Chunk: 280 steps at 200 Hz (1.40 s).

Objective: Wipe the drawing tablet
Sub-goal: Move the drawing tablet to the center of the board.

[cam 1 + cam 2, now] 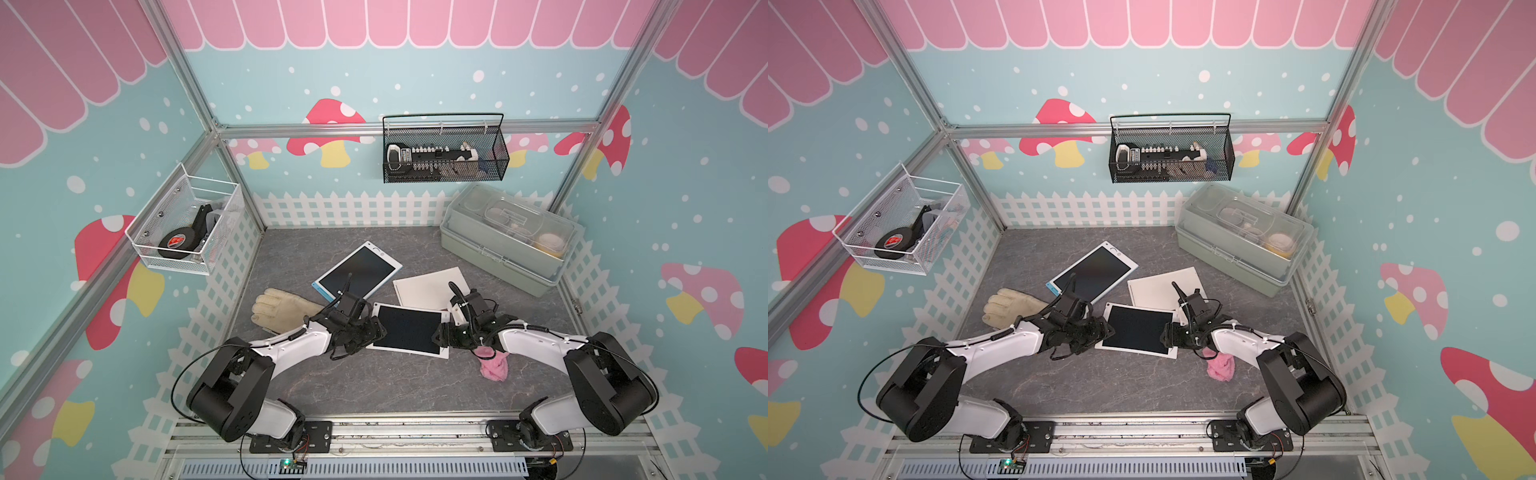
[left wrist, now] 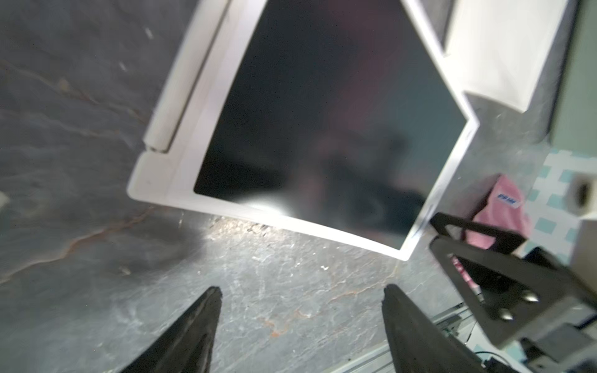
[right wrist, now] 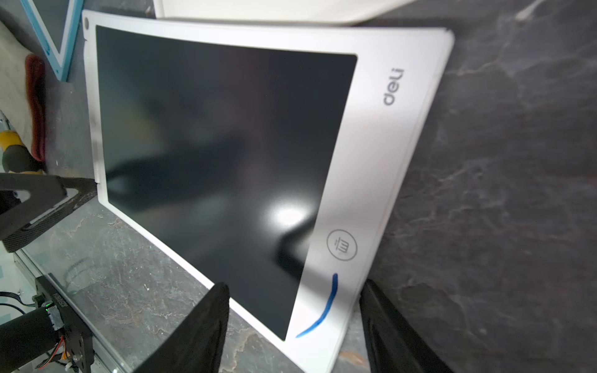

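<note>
Pink cloth (image 1: 494, 365): crumpled on the grey worktop (image 1: 374, 386) over on the right, lying loose, nothing gripping it
Drawing tablet (image 1: 409, 328): flat in the middle of the worktop, white frame, dark screen
Left pincer (image 2: 302, 290): spread, nothing in it, just off the tablet's left end
Right pincer (image 3: 294, 284): spread too; the tablet corner with a blue scribble (image 3: 319, 310) sits between its fingers, can't tell if they touch
Glove (image 1: 276, 309): pale, off to the left
Further back: white sheet (image 1: 432, 284), blue-framed tablet (image 1: 359, 270), lidded box (image 1: 507, 241)
</note>
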### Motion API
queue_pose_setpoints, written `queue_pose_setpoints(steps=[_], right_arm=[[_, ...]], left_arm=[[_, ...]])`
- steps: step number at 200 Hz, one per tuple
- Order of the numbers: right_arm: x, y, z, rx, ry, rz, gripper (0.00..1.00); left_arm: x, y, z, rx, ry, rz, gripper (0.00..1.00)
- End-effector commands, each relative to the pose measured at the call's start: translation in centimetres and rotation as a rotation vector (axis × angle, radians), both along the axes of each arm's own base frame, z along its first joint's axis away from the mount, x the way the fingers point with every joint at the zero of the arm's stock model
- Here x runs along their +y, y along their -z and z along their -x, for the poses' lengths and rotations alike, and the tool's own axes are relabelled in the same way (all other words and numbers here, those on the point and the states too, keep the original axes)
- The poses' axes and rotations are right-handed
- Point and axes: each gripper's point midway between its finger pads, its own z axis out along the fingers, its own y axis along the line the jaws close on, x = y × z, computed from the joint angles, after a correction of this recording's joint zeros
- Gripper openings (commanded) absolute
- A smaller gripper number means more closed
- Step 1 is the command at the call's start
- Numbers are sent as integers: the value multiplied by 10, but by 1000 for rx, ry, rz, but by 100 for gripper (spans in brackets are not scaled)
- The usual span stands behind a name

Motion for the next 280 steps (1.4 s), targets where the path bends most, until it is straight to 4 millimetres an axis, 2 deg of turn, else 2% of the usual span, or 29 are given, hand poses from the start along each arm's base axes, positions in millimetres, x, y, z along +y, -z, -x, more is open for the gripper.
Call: queue_pose_setpoints(steps=[1, 20, 48, 64, 134, 156, 171, 190, 210, 232, 256, 280], right_arm=[[-4, 29, 30, 123, 7, 67, 66], [-4, 29, 28, 115, 14, 90, 66], [-8, 23, 27, 95, 14, 105, 66], [-4, 25, 31, 113, 9, 75, 66], [21, 33, 56, 125, -37, 63, 66], [16, 37, 60, 130, -34, 98, 66], [3, 36, 59, 112, -26, 164, 66], [-9, 30, 56, 86, -13, 213, 67], [-14, 26, 53, 68, 3, 230, 67], [-12, 24, 48, 53, 11, 209, 68], [-6, 26, 41, 57, 17, 161, 68], [-2, 28, 27, 67, 20, 130, 68]], left_arm=[[6, 9, 16, 34, -32, 7, 79], [9, 11, 21, 34, -43, 17, 79], [7, -6, 21, 7, -56, 55, 78], [9, -8, 26, 13, -68, 59, 78], [5, 3, 56, 53, -55, 58, 78], [3, 2, 63, 55, -54, 58, 78], [7, -9, 64, 41, -59, 33, 78], [25, -42, 47, -33, -81, -42, 78], [49, -56, 25, -34, -103, -93, 78], [60, -53, -7, -48, -90, -99, 78], [47, -44, -39, -89, -23, -59, 78], [42, -30, -56, -91, 22, -78, 78]])
